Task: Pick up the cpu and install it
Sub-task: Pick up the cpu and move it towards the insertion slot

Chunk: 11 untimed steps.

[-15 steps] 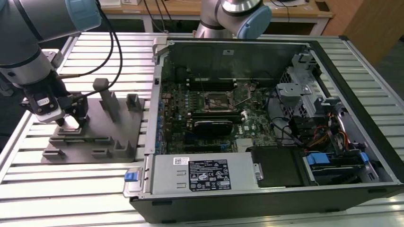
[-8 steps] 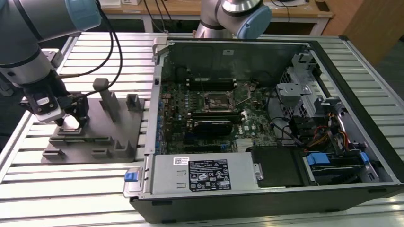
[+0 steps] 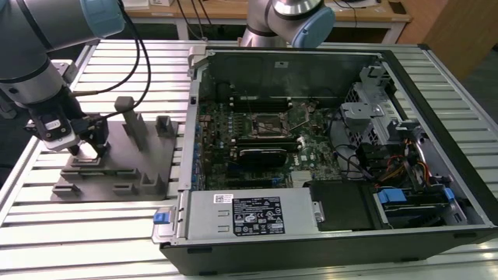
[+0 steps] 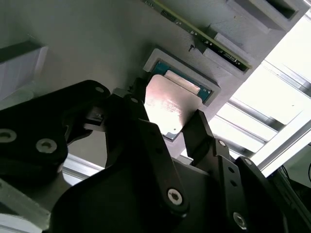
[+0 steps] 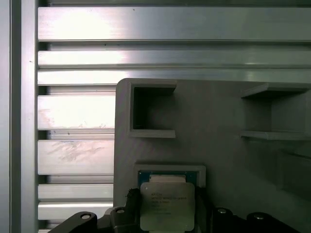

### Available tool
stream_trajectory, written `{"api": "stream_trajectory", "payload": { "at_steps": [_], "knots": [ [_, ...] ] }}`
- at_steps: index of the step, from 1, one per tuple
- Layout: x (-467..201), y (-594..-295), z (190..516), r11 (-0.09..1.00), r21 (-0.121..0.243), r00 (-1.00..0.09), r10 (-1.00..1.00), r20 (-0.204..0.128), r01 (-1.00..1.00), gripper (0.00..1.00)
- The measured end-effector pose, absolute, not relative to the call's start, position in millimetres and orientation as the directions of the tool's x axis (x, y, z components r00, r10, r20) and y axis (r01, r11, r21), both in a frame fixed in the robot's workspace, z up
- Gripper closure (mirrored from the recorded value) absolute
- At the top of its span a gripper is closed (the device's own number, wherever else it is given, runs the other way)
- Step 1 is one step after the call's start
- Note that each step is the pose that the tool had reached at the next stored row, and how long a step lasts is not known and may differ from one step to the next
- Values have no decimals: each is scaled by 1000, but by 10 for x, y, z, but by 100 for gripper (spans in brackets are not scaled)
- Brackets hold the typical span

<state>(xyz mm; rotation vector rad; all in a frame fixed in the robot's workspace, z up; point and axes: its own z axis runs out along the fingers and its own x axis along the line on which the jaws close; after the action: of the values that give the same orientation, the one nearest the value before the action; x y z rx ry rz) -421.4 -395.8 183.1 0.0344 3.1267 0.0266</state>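
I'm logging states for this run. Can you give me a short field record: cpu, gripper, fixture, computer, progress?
cpu: lying flat, metal top up, in a grey nest on the fixture plate
gripper: down at the nest, straddling the cpu; grip cannot be told
fixture plate: grey, on the slatted table, on the exterior view's left of the case
computer case: lying open, motherboard exposed
socket: near the middle of the motherboard
progress: cpu not yet installed
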Motion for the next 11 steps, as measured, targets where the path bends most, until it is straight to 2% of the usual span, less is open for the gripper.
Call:
{"api": "stream_trajectory", "payload": {
  "at_steps": [1,11],
  "knots": [
    [-4214,-3958,1832,1000,17,-1000,22,-14,22,46],
    [-4215,-3958,1868,1000,17,-1000,22,-14,22,46]
  ]
}}
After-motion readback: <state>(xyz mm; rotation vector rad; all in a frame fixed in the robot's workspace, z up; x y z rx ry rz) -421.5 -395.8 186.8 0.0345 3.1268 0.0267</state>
